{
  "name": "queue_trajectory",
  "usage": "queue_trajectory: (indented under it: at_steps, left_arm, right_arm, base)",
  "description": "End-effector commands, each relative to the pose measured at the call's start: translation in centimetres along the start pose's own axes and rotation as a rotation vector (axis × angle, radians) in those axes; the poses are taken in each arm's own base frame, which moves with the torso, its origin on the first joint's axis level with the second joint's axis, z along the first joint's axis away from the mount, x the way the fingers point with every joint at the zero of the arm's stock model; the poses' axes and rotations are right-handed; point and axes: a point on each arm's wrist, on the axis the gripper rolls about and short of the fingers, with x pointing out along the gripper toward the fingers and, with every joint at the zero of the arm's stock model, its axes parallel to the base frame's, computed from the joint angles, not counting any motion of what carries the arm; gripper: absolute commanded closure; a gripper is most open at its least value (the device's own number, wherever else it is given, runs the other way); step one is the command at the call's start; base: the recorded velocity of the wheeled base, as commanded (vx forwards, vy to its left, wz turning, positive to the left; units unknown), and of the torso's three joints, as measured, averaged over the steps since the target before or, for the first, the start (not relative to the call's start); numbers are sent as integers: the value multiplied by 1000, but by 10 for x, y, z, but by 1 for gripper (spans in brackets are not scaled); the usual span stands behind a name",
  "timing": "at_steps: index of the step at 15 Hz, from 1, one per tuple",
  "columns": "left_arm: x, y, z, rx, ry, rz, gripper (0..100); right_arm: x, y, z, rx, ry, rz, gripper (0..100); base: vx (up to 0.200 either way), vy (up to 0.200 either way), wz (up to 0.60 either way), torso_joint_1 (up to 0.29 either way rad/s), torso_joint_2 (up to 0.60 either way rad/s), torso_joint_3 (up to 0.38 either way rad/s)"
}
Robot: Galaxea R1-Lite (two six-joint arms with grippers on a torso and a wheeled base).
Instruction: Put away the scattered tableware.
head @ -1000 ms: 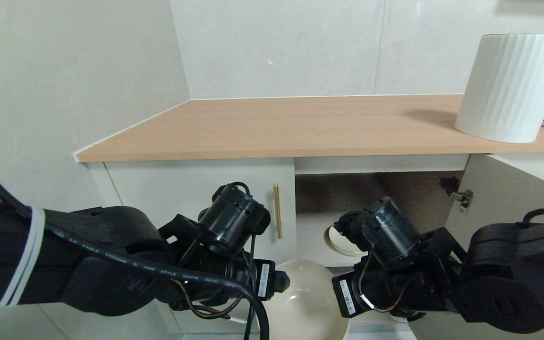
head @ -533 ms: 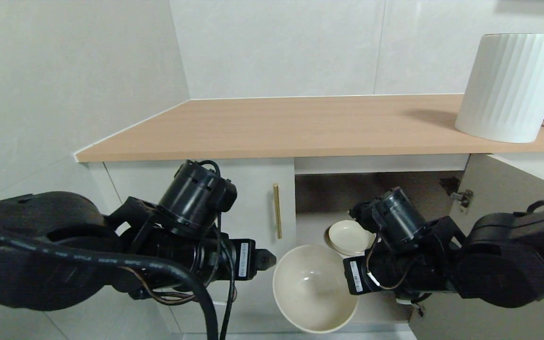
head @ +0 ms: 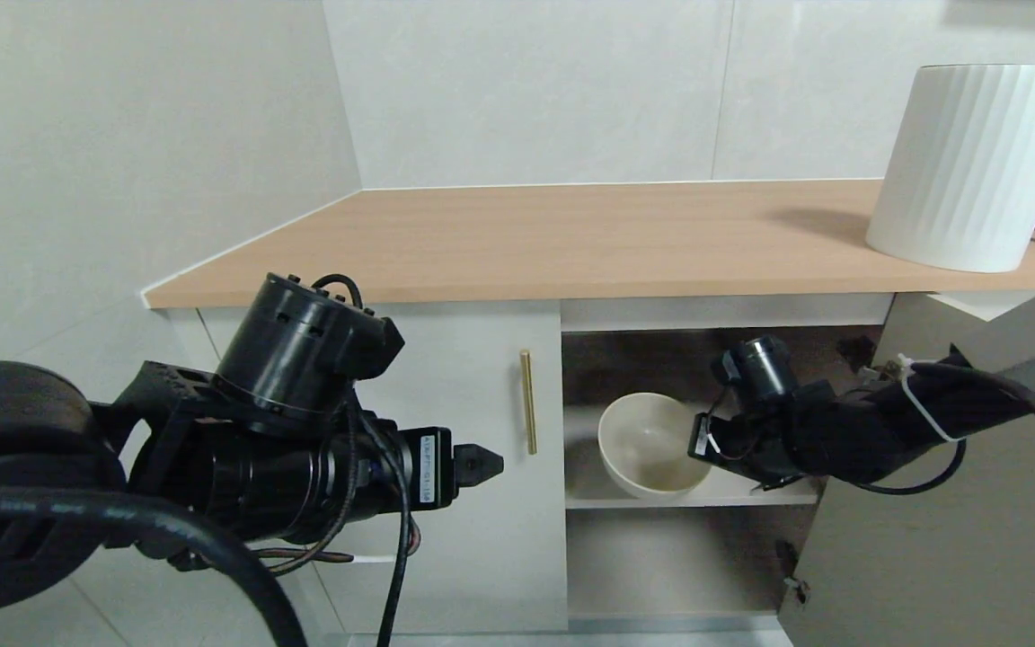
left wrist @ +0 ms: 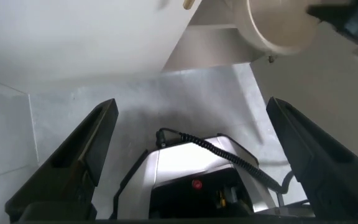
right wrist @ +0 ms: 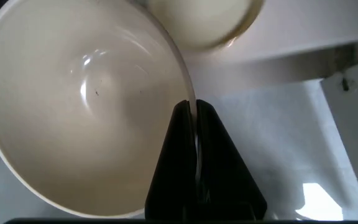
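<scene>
Two cream dishes are in play. One is a deep round bowl (head: 648, 440), smooth and glossy, plain inside but for a tiny dark speck. The other is a smaller, shallower dish (right wrist: 204, 22) of the same glaze, lying just beyond the bowl from the right tool (head: 695, 440).

The right tool is clamped on the bowl's thin rim, one black finger inside the wall and one outside. It holds the bowl tilted, with the mouth turned toward the tool, inside the open cupboard just above the white shelf (head: 751, 492).

The left tool (head: 480, 465) holds nothing. Its two wedge-shaped black fingers (left wrist: 86, 149) stand wide apart, well to the left of the bowl and in front of the one closed door (head: 446, 377). One slim brass bar handle (head: 526, 402) hangs upright just past its tip.

Each tool carries one white sticker, with print too small to read.

Above both tools runs the wood-grain bench (head: 571, 243). On it stands one white cylinder (head: 967, 166) with vertical ribs.
</scene>
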Motion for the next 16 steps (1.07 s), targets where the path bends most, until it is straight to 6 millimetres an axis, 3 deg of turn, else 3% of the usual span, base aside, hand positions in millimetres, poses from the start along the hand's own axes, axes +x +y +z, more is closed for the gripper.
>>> queue_trajectory:
  at_steps: [1,5,16]
  left_arm:
    - [-4,0,1,-3,-12,-6,0]
    - [-4,0,1,-4,-11,-5,0]
    - [-3,0,0,-7,-8,-4,0]
  right_arm:
    - [38,-14,5,41,-11,-73,100]
    - [75,-24,19,96,-73,-144,100]
    - [98,-26,25,107,-93,-146,100]
  base:
    - [0,0,0,0,0,0]
    - [0,0,0,0,0,0]
    - [0,0,0,0,0,0]
